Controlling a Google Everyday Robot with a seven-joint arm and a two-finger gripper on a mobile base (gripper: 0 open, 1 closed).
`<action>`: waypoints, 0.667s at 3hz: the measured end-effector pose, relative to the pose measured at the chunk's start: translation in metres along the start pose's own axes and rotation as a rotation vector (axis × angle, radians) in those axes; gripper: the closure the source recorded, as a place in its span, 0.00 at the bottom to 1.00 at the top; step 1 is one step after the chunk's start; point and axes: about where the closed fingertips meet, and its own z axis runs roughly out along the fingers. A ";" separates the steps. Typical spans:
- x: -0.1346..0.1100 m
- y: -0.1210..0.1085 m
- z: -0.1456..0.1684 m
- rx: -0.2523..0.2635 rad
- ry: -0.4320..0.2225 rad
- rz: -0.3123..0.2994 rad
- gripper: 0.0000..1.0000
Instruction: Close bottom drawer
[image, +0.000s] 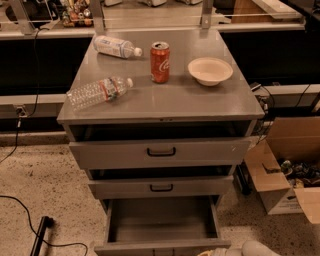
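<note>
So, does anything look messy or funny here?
Yes. All three drawers hang open, and the bottom drawer sticks out farthest. Two bottles lie on their sides on the cabinet top, while the can stands upright. The gripper is at the lower edge, right of that drawer's front.

One camera only. It is looking down steeply from in front of the desk (165, 102), facing its front edge, close and high enough to be taking in the whole top. The bottom drawer (162, 222) is running out of view. The tool (227, 251) is peeking in below the front right corner.
</note>
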 end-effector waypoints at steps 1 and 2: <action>0.006 -0.001 0.010 0.031 -0.049 0.002 1.00; 0.006 -0.001 0.010 0.033 -0.052 0.001 1.00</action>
